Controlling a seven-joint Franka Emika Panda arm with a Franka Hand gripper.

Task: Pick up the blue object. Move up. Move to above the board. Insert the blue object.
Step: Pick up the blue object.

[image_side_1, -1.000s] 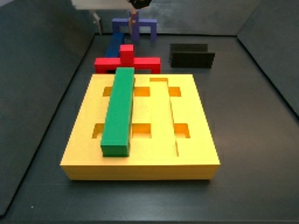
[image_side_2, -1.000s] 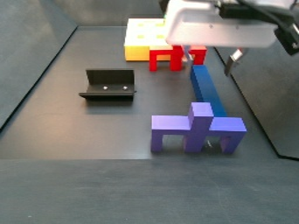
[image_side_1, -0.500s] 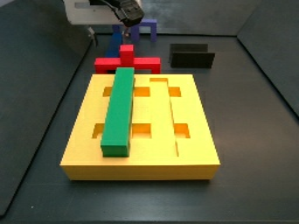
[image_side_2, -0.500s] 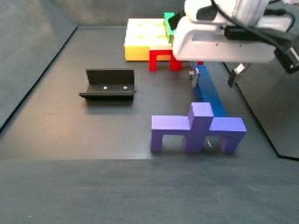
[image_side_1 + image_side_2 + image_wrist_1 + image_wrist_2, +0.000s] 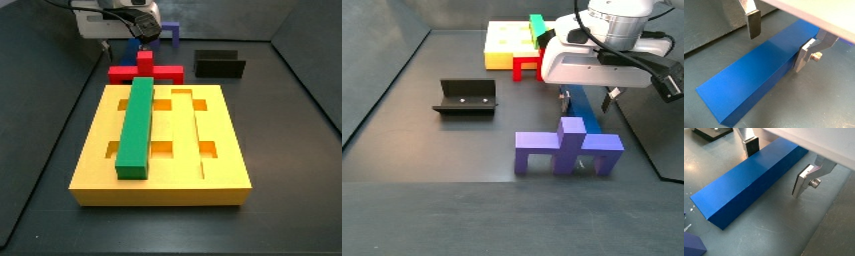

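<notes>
The blue object [image 5: 747, 180] is straddled by the wide-spread hand [image 5: 777, 160] but not yet gripped, lying on the surface [image 5: 449, 150] at right of a side view; lifting and insertion into the board [image 5: 167, 150] remain.

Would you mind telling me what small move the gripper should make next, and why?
Probably close the fingers now: the open gripper straddles the blue object, and its fingers appear to sit down at the bar's sides, not touching it.
</notes>
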